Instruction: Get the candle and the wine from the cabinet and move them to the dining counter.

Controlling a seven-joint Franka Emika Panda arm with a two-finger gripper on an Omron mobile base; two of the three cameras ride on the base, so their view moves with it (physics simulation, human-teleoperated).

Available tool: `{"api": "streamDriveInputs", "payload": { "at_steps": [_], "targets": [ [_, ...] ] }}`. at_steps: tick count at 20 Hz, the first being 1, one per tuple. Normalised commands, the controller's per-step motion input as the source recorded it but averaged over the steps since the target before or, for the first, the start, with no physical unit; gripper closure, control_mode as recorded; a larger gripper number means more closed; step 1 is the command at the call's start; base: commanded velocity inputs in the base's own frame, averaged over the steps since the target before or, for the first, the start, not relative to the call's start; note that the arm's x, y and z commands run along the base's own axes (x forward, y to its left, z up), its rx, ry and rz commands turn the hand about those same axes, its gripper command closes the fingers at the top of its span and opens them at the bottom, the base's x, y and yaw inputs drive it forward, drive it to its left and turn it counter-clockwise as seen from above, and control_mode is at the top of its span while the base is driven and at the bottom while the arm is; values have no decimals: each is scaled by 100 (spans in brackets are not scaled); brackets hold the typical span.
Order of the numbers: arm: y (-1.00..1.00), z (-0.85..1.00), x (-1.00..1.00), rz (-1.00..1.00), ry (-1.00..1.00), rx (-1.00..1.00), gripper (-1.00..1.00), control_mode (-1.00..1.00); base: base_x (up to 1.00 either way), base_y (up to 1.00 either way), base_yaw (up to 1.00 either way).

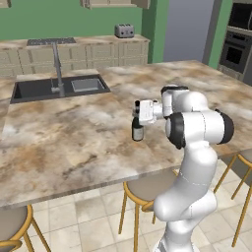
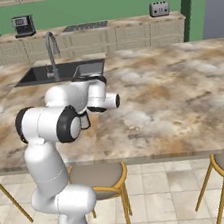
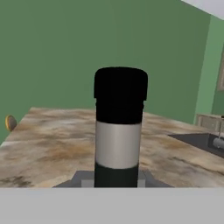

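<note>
The wine [image 1: 138, 130], a dark bottle with a pale grey label, stands upright at the near middle of the dining counter [image 1: 74, 142]. I cannot tell whether its base touches the marbled stone. My gripper [image 1: 137, 111] reaches in sideways from the right and is shut on the bottle's neck. The hand view has the wine [image 3: 119, 127] close up, black cap uppermost, rising from between the fingers. The doors of the cabinet [image 1: 116, 3] line the top edge above the far worktop. The candle is out of view.
A dark sink [image 1: 59, 89] with a tall tap is set into the counter's far left. Wooden stools [image 1: 146, 189] stand under the near overhang. A toaster [image 1: 124, 31] sits on the far worktop, and a wall oven [image 1: 236, 49] stands at the right.
</note>
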Motion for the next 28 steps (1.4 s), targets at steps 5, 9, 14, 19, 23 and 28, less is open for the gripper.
{"api": "streamDriveInputs", "payload": {
  "at_steps": [5,9,14,19,23,28],
  "targets": [
    [0,-1,5,0,-1,0,100,-100,0,0,0],
    [0,-2,12,0,3,0,100,-100,0,0,0],
    [0,-20,16,0,2,0,100,-100,0,0,0],
    [0,-42,22,0,0,0,100,-100,0,0,0],
    [0,-41,18,0,0,0,100,-100,0,0,0],
    [0,-33,16,0,0,0,100,-100,0,0,0]
  ]
}}
